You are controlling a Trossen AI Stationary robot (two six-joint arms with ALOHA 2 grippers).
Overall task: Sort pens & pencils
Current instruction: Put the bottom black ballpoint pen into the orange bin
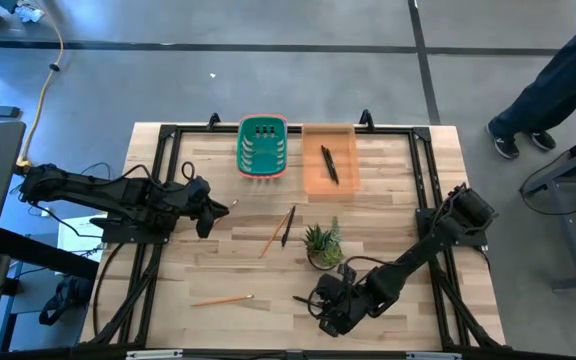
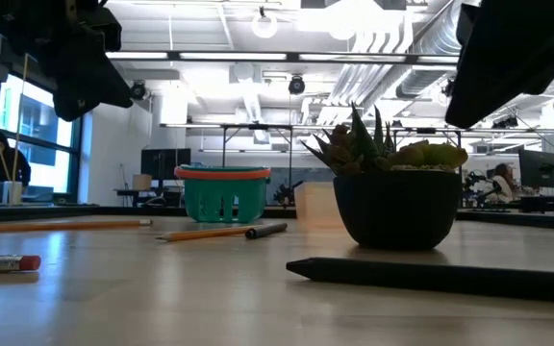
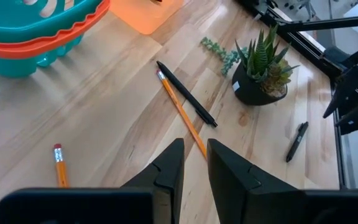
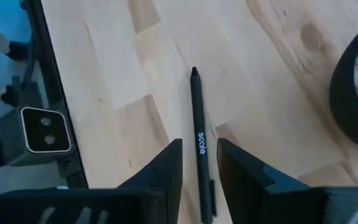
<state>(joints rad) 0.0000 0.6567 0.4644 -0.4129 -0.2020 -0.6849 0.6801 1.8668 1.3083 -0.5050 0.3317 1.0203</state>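
One black pen (image 4: pixel 200 140) lies flat on the table near its near edge. My right gripper (image 4: pixel 200 163) hovers open above it, a finger on either side, touching nothing; the low view shows the pen (image 2: pixel 431 274) on the wood and the gripper (image 2: pixel 517 58) well above. A second pen (image 1: pixel 288 226) lies crossed against a pencil (image 1: pixel 271 237) at mid-table. A third pen (image 1: pixel 329 165) lies in the orange tray (image 1: pixel 313 180). My left gripper (image 3: pixel 195 163) is slightly open in the air left of centre, pointing at that pencil (image 3: pixel 182 115). A pencil (image 3: pixel 59 165) lies close by it, another (image 1: pixel 223 299) near the near edge.
A teal basket (image 1: pixel 263 147) and the orange tray stand side by side at the far edge. A potted succulent (image 1: pixel 323 243) stands just beyond my right gripper, close to the crossed pen and pencil. Black frame rails (image 1: pixel 158 180) border the table. A person (image 1: pixel 553 75) stands beyond the right side.
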